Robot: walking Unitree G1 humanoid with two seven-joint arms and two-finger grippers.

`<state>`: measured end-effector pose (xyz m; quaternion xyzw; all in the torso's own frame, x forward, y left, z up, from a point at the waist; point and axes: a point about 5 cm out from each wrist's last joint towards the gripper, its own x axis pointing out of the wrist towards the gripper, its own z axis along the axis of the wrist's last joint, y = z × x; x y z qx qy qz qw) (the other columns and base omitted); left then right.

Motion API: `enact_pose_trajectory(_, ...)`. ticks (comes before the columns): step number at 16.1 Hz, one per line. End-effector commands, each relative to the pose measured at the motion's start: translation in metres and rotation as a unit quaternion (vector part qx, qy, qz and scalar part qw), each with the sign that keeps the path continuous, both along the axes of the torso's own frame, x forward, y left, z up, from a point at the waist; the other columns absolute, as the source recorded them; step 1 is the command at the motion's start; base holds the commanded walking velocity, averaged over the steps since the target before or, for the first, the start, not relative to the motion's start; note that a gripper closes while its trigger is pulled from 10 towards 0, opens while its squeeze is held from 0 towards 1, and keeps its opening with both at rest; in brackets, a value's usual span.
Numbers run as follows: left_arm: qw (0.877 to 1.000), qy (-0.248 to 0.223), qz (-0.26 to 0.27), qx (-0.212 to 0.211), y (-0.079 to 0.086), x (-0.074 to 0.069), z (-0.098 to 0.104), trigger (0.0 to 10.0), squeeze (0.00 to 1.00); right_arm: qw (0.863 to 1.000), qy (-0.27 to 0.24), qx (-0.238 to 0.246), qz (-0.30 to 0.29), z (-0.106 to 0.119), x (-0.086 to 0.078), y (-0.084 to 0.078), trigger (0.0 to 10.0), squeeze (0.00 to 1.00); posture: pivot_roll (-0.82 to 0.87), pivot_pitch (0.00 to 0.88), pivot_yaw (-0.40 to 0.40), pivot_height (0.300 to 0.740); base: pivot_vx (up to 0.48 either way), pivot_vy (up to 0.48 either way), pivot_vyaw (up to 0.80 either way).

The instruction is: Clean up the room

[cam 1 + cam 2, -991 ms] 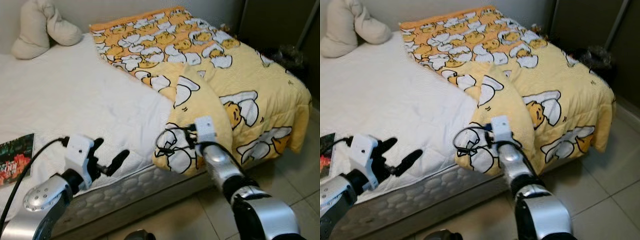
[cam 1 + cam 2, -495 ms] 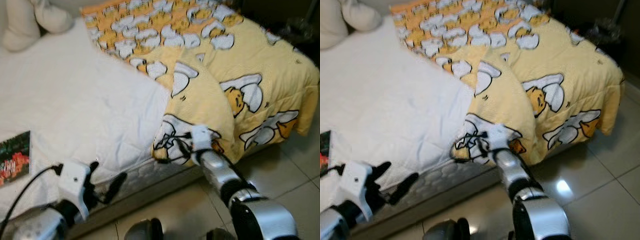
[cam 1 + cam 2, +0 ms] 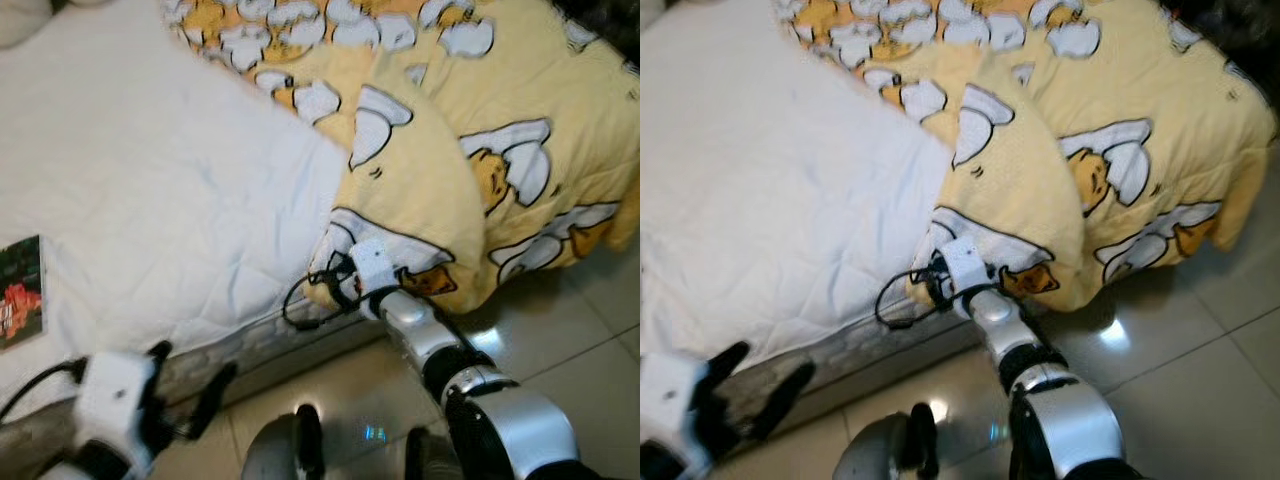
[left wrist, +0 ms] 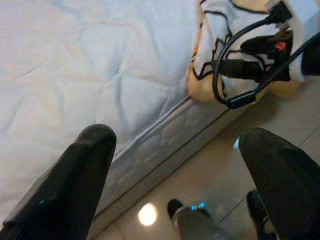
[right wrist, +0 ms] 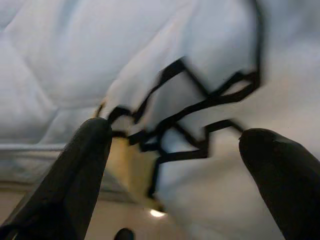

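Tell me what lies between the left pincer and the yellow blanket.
In the left eye view, only white sheet and mattress edge separate left pincer from yellow blanket.

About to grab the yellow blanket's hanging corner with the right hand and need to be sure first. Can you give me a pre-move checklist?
1. Right hand open: ok, fingers spread wide.
2. Right hand lined up on the blanket corner: ok, fabric sits between the fingers at the mattress edge.
3. Fabric actually gripped: not ok, not yet closed on it.
4. Cable loop by the right wrist free of the blanket: cannot tell.
5. Left hand out of the way: ok, open, raised beside the mattress, holding nothing.
6. Book on the sheet away from the pull: ok.
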<state>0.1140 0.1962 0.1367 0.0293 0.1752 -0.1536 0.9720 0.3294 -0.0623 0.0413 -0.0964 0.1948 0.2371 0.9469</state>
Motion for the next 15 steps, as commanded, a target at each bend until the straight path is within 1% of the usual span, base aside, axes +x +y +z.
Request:
enact_pose_trajectory(1, 1.000, -0.001, 0.001, 0.011, 0.003, -0.006, 0.007, 10.0, 0.00, 1.000, 0.010, -0.004, 0.018, -0.005, -0.006, 0.010, 10.0, 0.00, 0.31, 0.325, 0.198, 0.740, 0.000, 0.000, 0.00)
enact_pose_trajectory(3, 1.000, 0.008, 0.005, 0.014, 0.002, -0.015, 0.010, 10.0, 0.00, 0.999, 0.006, -0.011, 0.035, -0.004, -0.007, 0.016, 10.0, 0.00, 0.32, 0.345, 0.202, 0.740, 0.000, 0.000, 0.00)
enact_pose_trajectory(4, 1.000, 0.012, 0.007, 0.015, 0.002, -0.020, 0.013, 10.0, 0.00, 0.999, 0.007, -0.018, 0.038, -0.004, -0.007, 0.017, 10.0, 0.00, 0.32, 0.355, 0.203, 0.740, 0.000, 0.000, 0.00)
enact_pose_trajectory(5, 1.000, 0.013, 0.007, 0.015, 0.002, -0.021, 0.013, 10.0, 0.00, 0.999, 0.008, -0.020, 0.038, -0.004, -0.007, 0.017, 10.0, 0.00, 0.32, 0.355, 0.203, 0.740, 0.000, 0.000, 0.00)
enact_pose_trajectory(6, 1.000, 0.016, 0.010, 0.016, 0.003, -0.024, 0.015, 10.0, 0.00, 0.999, 0.008, -0.021, 0.039, -0.004, -0.007, 0.017, 10.0, 0.00, 0.33, 0.361, 0.207, 0.740, 0.000, 0.000, 0.00)
enact_pose_trajectory(7, 0.999, 0.025, 0.016, 0.022, 0.007, -0.030, 0.017, 10.0, 0.00, 0.999, 0.009, -0.024, 0.040, -0.004, -0.007, 0.019, 10.0, 0.00, 0.34, 0.370, 0.212, 0.740, 0.000, 0.000, 0.00)
enact_pose_trajectory(8, 0.999, 0.032, 0.020, 0.029, 0.010, -0.037, 0.020, 10.0, 0.00, 0.999, 0.010, -0.027, 0.040, -0.003, -0.007, 0.021, 8.7, 0.00, 0.36, 0.390, 0.223, 0.740, 0.000, 0.000, 0.00)
enact_pose_trajectory(9, 0.999, 0.035, 0.021, 0.031, 0.010, -0.038, 0.020, 10.0, 0.00, 0.999, 0.010, -0.029, 0.035, -0.004, -0.007, 0.021, 8.7, 0.00, 0.36, 0.390, 0.223, 0.740, 0.000, 0.000, 0.00)
enact_pose_trajectory(10, 0.999, 0.038, 0.022, 0.033, 0.010, -0.040, 0.021, 10.0, 0.00, 0.999, 0.011, -0.029, 0.030, -0.004, -0.007, 0.021, 5.4, 0.00, 0.36, 0.405, 0.225, 0.740, 0.000, 0.000, 0.00)
enact_pose_trajectory(11, 0.998, 0.041, 0.023, 0.032, 0.010, -0.042, 0.021, 10.0, 0.00, 1.000, 0.015, -0.015, 0.013, -0.002, -0.005, 0.020, 0.0, 0.00, 0.36, 0.407, 0.224, 0.740, 0.000, 0.000, 0.00)
enact_pose_trajectory(13, 0.999, 0.038, 0.021, 0.022, 0.006, -0.039, 0.019, 10.0, 0.00, 1.000, 0.016, -0.001, 0.002, 0.001, -0.003, 0.022, 0.0, 0.00, 0.33, 0.396, 0.218, 0.740, 0.000, 0.000, 0.00)
enact_pose_trajectory(14, 0.999, 0.038, 0.021, 0.022, 0.006, -0.039, 0.019, 10.0, 0.00, 1.000, 0.016, -0.001, 0.002, 0.001, -0.003, 0.022, 0.0, 0.00, 0.33, 0.396, 0.218, 0.740, 0.000, 0.000, 0.00)
enact_pose_trajectory(15, 0.999, 0.033, 0.018, 0.017, 0.005, -0.035, 0.017, 10.0, 0.00, 1.000, 0.015, 0.007, 0.000, 0.003, -0.002, 0.024, 0.0, 0.00, 0.32, 0.389, 0.215, 0.740, 0.000, 0.000, 0.00)
